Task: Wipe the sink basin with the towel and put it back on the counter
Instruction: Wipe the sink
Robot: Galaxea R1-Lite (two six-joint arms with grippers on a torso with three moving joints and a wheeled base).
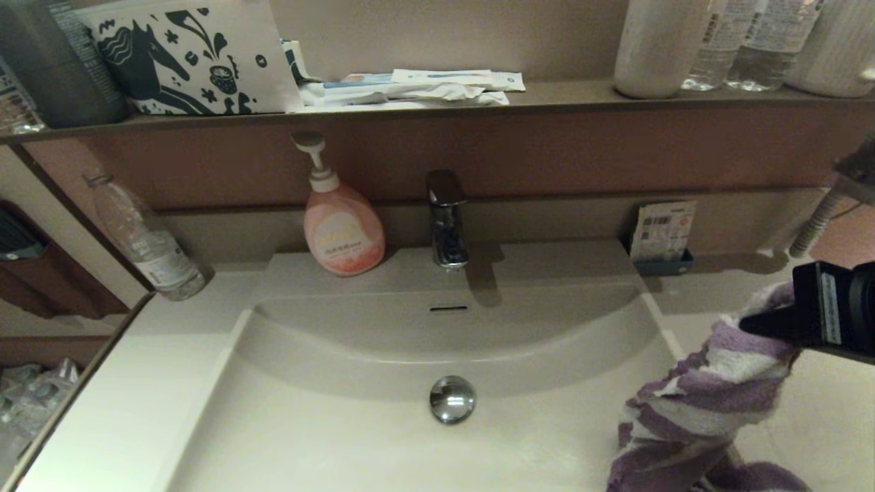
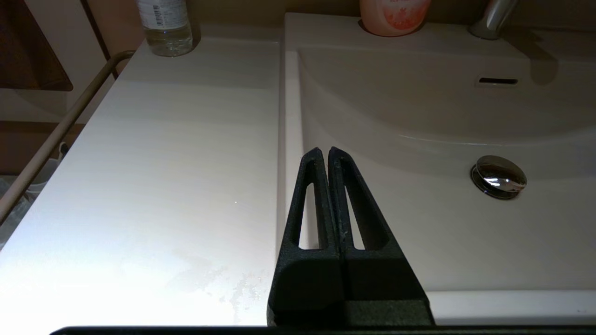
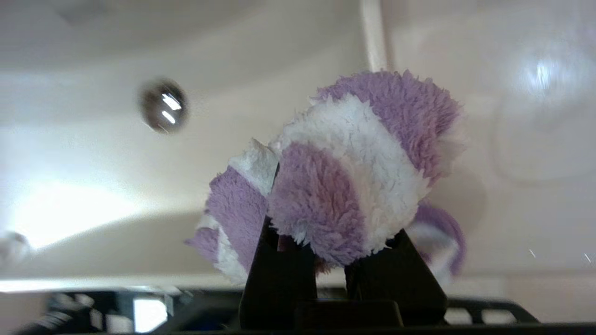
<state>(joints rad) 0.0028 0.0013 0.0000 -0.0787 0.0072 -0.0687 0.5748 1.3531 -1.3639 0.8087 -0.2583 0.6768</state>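
The purple and white striped towel (image 1: 704, 400) hangs bunched from my right gripper (image 1: 765, 321), which is shut on its top fold above the right rim of the sink basin (image 1: 342, 424). In the right wrist view the towel (image 3: 354, 172) bulges out over the black fingers (image 3: 274, 265), with the chrome drain plug (image 3: 163, 106) beyond it. The towel's lower end trails down at the basin's front right corner. My left gripper (image 2: 324, 151) is shut and empty, parked over the basin's left rim beside the left counter (image 2: 163, 163). The drain plug (image 1: 452, 398) sits mid-basin.
A chrome faucet (image 1: 446, 219) and a pink soap pump bottle (image 1: 340, 222) stand behind the basin. A clear water bottle (image 1: 147, 239) leans at the back left. A small card holder (image 1: 662, 239) stands back right. The dark shelf (image 1: 437, 102) above carries bottles and packets.
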